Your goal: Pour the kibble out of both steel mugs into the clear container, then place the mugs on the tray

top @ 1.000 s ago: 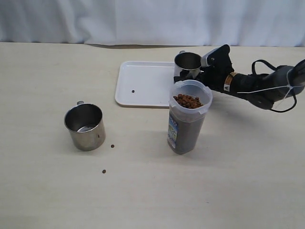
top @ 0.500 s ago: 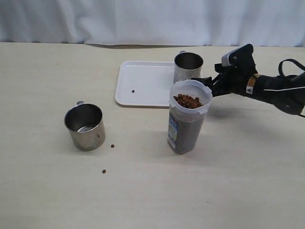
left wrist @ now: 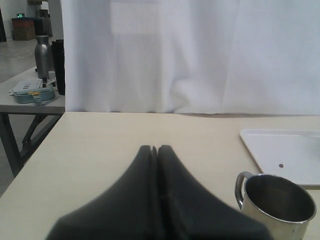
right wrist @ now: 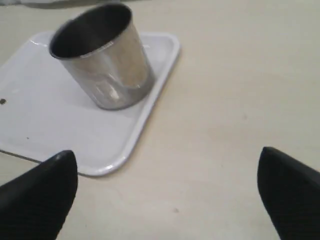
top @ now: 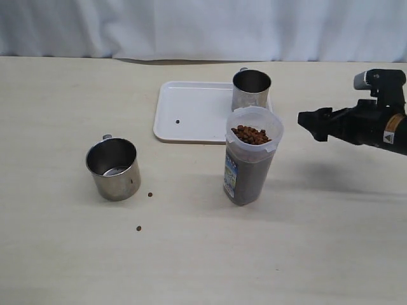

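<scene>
My right gripper (top: 310,124) hangs level, right of the clear container (top: 248,171) of kibble (top: 250,135), claw spread wide (left gripper (left wrist: 155,150) pressed together). One steel mug (top: 251,89) stands on the tray (top: 191,114); the other mug (top: 114,168), seemingly empty, off it

One steel mug (top: 251,90) stood on the right end of the tray (top: 191,117); the clear container (top: 248,168) stood just before it, and the other mug (top: 114,169) sat well left on the worktop (top: 191,254)
</scene>
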You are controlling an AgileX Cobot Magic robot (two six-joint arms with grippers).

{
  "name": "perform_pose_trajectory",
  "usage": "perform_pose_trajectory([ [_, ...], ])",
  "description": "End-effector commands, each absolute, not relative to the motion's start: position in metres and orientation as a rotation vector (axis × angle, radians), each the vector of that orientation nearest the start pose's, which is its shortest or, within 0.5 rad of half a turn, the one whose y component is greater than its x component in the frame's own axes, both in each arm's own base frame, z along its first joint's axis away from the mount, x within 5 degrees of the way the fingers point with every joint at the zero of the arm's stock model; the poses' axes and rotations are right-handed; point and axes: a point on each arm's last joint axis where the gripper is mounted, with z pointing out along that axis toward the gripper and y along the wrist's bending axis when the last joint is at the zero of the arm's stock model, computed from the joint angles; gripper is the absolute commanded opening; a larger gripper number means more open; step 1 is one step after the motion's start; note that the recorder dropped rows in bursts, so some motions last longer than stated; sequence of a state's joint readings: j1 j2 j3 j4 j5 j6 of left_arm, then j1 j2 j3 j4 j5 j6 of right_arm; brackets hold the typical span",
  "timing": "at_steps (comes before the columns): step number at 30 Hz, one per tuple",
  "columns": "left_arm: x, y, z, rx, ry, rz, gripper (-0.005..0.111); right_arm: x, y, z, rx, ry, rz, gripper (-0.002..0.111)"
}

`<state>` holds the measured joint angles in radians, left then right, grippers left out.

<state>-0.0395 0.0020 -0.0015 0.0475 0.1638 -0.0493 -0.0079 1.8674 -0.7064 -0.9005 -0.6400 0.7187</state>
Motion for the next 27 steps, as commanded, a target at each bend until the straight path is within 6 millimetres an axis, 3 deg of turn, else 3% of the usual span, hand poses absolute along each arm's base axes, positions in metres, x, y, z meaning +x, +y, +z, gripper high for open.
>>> perform_pose_trajectory([
  [1, 0.056, -0.002, 0.199, 0.026, 1.634, -0.035, 0.000, 0.312, 0.025, 0.124, -0.189, 2.310, 0.355, 0.080],
  [5, 0.056, -0.002, 0.199, 0.026, 1.634, -0.035, 0.000, 0.299, 0.016, 0.132, -0.059, 2.392, 0.265, 0.080],
  [8, 0.056, -0.002, 0.199, 0.026, 1.634, -0.035, 0.000, 0.295, 0.014, 0.143, 0.038, 2.375, 0.269, 0.072],
  [9, 0.056, -0.002, 0.199, 0.026, 1.634, -0.035, 0.000, 0.295, 0.014, 0.145, 0.063, 2.376, 0.267, 0.063],
  [10, 0.056, -0.002, 0.199, 0.026, 1.634, -0.035, 0.000, 0.289, 0.015, 0.147, 0.082, 2.388, 0.255, 0.036],
  [12, 0.056, -0.002, 0.199, 0.026, 1.634, -0.035, 0.000, 0.283, 0.015, 0.153, 0.066, 2.370, 0.251, 0.006],
  [15, 0.056, -0.002, 0.199, 0.026, 1.634, -0.035, 0.000, 0.271, 0.014, 0.169, 0.065, 2.323, 0.241, 0.005],
  [19, 0.056, -0.002, 0.199, 0.026, 1.634, -0.035, 0.000, 0.235, 0.017, 0.199, 0.025, 2.184, 0.270, 0.005],
  [22, 0.056, -0.002, 0.199, 0.026, 1.634, -0.035, 0.000, 0.180, 0.020, 0.233, 0.033, 1.940, 0.333, 0.005],
  [27, 0.056, -0.002, 0.199, 0.026, 1.634, -0.035, 0.000, 0.132, 0.012, 0.243, 0.118, 1.791, 0.289, 0.005],
])
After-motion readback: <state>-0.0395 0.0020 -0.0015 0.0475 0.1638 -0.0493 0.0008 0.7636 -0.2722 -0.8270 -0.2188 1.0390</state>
